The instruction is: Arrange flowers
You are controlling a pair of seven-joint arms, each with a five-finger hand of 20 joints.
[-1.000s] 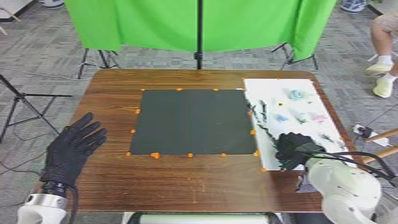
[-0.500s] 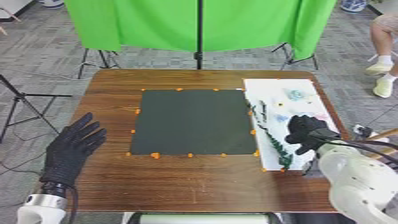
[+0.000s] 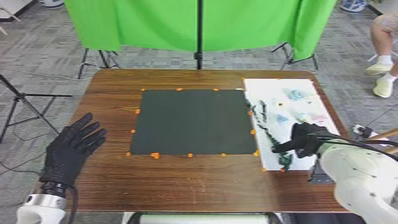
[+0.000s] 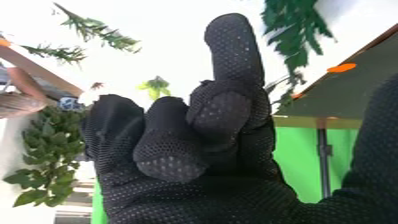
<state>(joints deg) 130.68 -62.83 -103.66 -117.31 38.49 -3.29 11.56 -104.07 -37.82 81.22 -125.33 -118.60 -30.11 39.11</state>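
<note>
The right hand (image 3: 309,139) is over the white sheet (image 3: 265,89) at right of the frame, thumb apart from its partly bent fingers. Beside it lies a green sprig (image 3: 285,161); pale flowers (image 3: 296,94) lie toward upper right. The left hand (image 3: 71,150), fingers straight, is over the desk's (image 3: 195,185) left edge.

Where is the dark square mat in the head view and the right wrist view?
Head view: mat mid-table, left of the white sheet.
Right wrist view: part of the mat, between white sheet and green curtain.
Shared landmark: the green curtain, beyond the table.
</note>
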